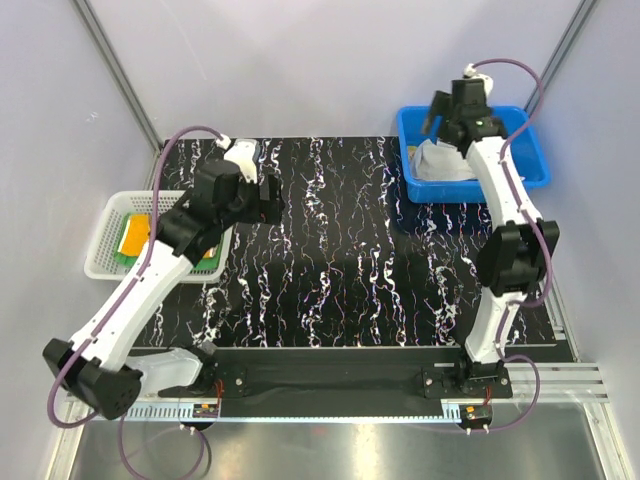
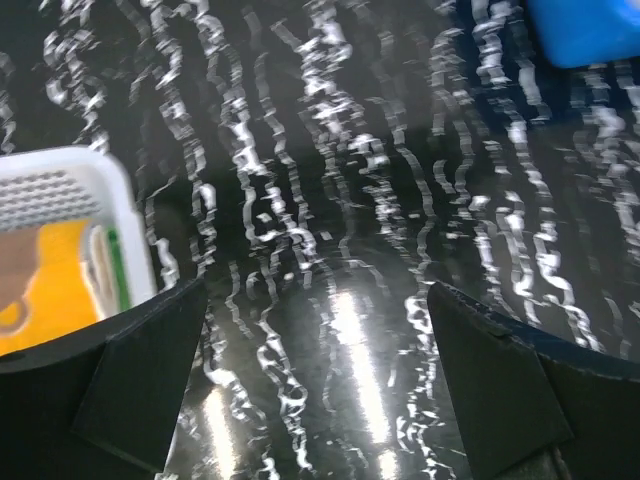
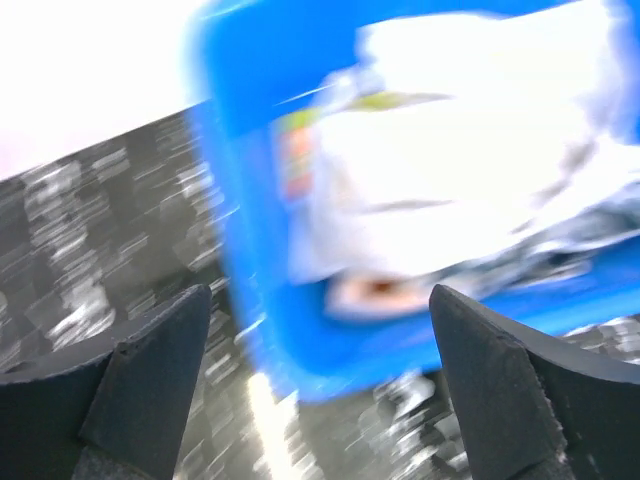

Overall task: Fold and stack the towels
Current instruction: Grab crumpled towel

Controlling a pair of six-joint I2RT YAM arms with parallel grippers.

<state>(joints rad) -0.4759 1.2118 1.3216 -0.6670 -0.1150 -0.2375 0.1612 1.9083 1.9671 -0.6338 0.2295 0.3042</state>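
**A:** What is hard to read on the left?

**B:** The left arm (image 1: 150, 270) lies across the white basket (image 1: 105, 262) at 9 o'clock, hiding its right half. In the wrist view only a corner of the basket (image 2: 60, 185) shows, blurred and cut off by a finger.

**A:** And inside it?

**B:** An orange-yellow towel (image 1: 133, 238) lies flat on top, with a green towel (image 1: 124, 258) peeking out along the edge. Up close, the orange-yellow towel (image 2: 55, 295) carries a brown marking (image 2: 12, 275) that runs off the frame.

**A:** The left gripper?

**B:** The left gripper (image 1: 268, 200) hangs over the black marbled table (image 1: 330, 260), just to the 3 o'clock side of the basket. Its fingers (image 2: 150, 380) stand wide apart with nothing between them.

**A:** Over to the right?

**B:** A blue bin (image 1: 530, 150) sits at 1 o'clock holding a heap of white towels (image 1: 440, 162). The wrist view is smeared: the white towels (image 3: 450, 150) are a pale lump, and an orange-brown smudge (image 3: 365, 290) on the lower edge cannot be made out.

**A:** The right gripper?

**B:** The right gripper (image 1: 438, 112) is above the bin's far-left part, jaws spread and holding nothing.
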